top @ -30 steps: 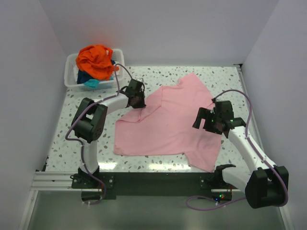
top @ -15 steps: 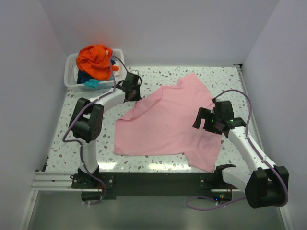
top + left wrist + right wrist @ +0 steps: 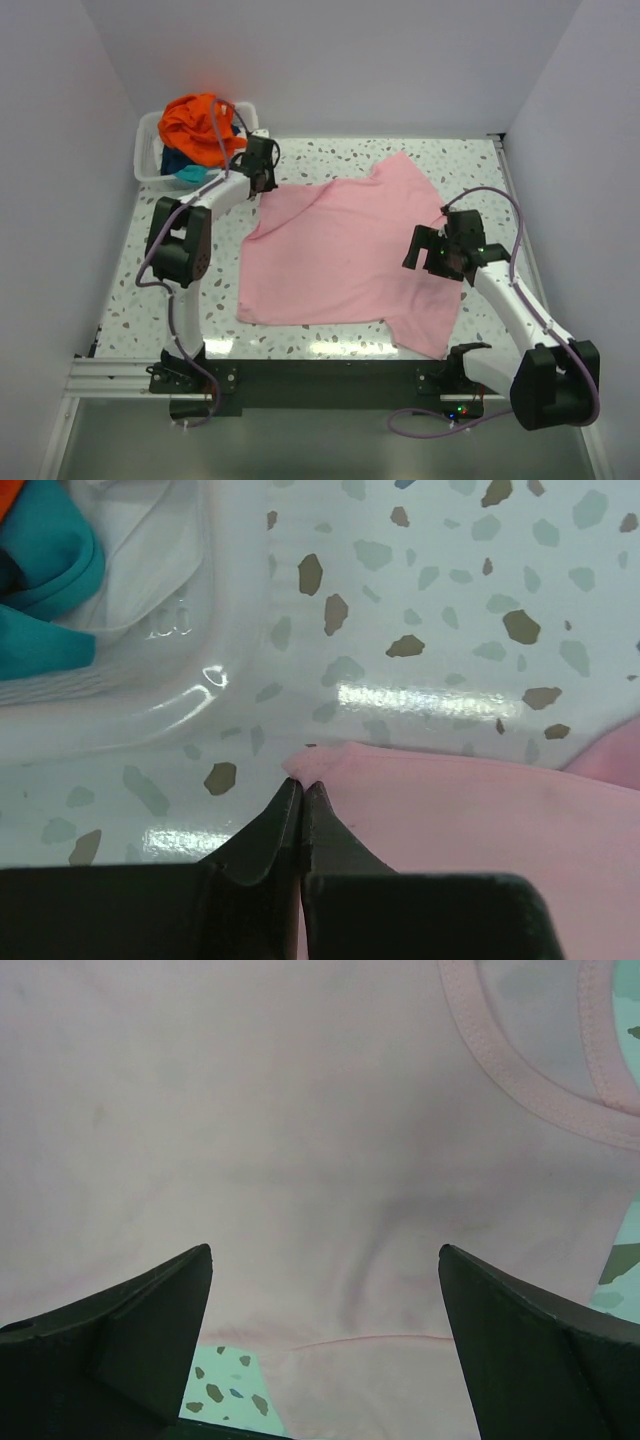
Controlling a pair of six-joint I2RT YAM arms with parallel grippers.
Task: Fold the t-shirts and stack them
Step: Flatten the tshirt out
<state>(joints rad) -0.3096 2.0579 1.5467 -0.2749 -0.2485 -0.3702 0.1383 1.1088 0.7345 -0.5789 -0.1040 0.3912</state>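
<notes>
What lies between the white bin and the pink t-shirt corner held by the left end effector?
Only bare speckled table, as the left wrist view shows; the bin and the pink t-shirt do not touch.

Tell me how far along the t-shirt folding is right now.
Early. Done: the pink t-shirt lies spread on the table, unfolded. In hand: the left gripper is shut on its corner beside the white bin; the right gripper hangs open over its other side. Left: every fold, plus the orange t-shirt and teal t-shirt still heaped in the bin. No stack yet.
</notes>
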